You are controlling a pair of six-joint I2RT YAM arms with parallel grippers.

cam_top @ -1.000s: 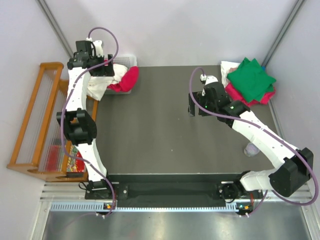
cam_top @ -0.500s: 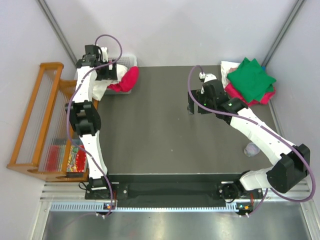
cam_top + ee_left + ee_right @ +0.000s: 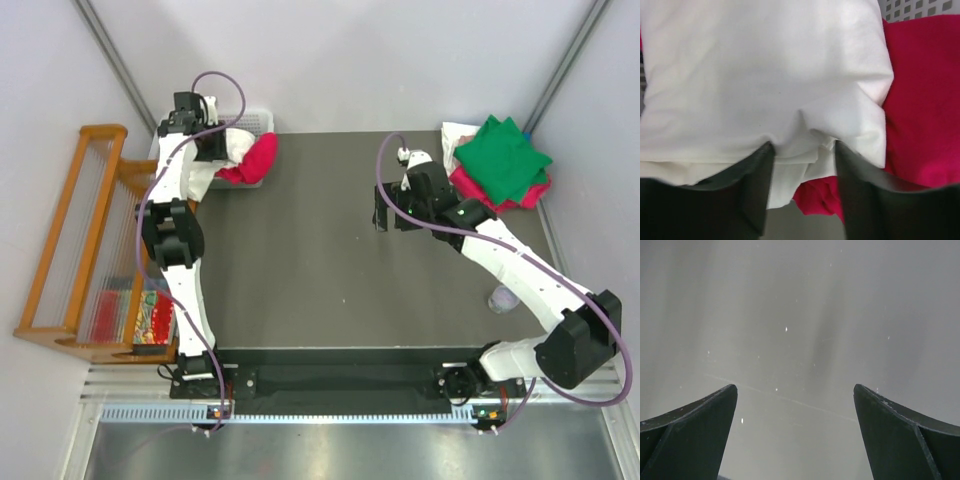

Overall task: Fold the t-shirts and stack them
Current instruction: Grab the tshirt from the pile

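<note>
Your left gripper (image 3: 801,147) reaches into the white basket (image 3: 258,118) at the table's far left corner. Its jaws straddle a bunched fold of the white t-shirt (image 3: 760,70), which lies there touching the crimson t-shirt (image 3: 925,100); whether they have bitten down you cannot tell. Your right gripper (image 3: 795,395) hangs spread wide and holding nothing over the bare dark table (image 3: 300,270). The job looks partly done: at the far right corner a folded green t-shirt (image 3: 500,155) tops a stack, with a pink t-shirt (image 3: 470,185) and a strip of white cloth (image 3: 455,132) showing beneath it, while at least two shirts in the basket are yet to be folded. Only the overhead view shows you that stack and both arms. Only the left wrist view shows the cloth between the fingers, and the right wrist view shows nothing but tabletop.
</note>
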